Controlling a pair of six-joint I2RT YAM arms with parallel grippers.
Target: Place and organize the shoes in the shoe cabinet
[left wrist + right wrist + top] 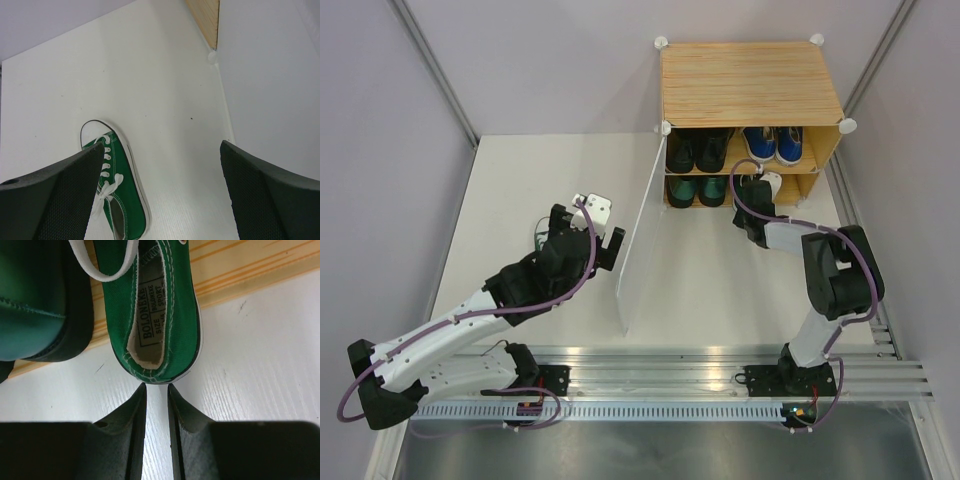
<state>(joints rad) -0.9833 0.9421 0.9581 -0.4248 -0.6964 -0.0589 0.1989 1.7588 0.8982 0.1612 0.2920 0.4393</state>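
Nearly pinched together, the right gripper [156,390] fills the foreground of its wrist view with only a thin slit between its fingers. It holds nothing, and its tips sit just behind the heel of one green sneaker [160,315]; whether they touch it I cannot tell. That sneaker sits toe-first on the lower shelf of the shoe cabinet [750,85], its heel hanging out over the table [260,365], beside a dark green leather shoe [30,300]. A push from such narrow tips could slide off the rounded heel and twist the sneaker against its neighbour. Spread wide and empty, the left gripper [162,150] hangs above the other green sneaker [120,195], which lies on the table across the open door [638,240] from the shelves. This sneaker lies under one finger rather than between both, so a descent here could land on it, and the carry could knock the door.
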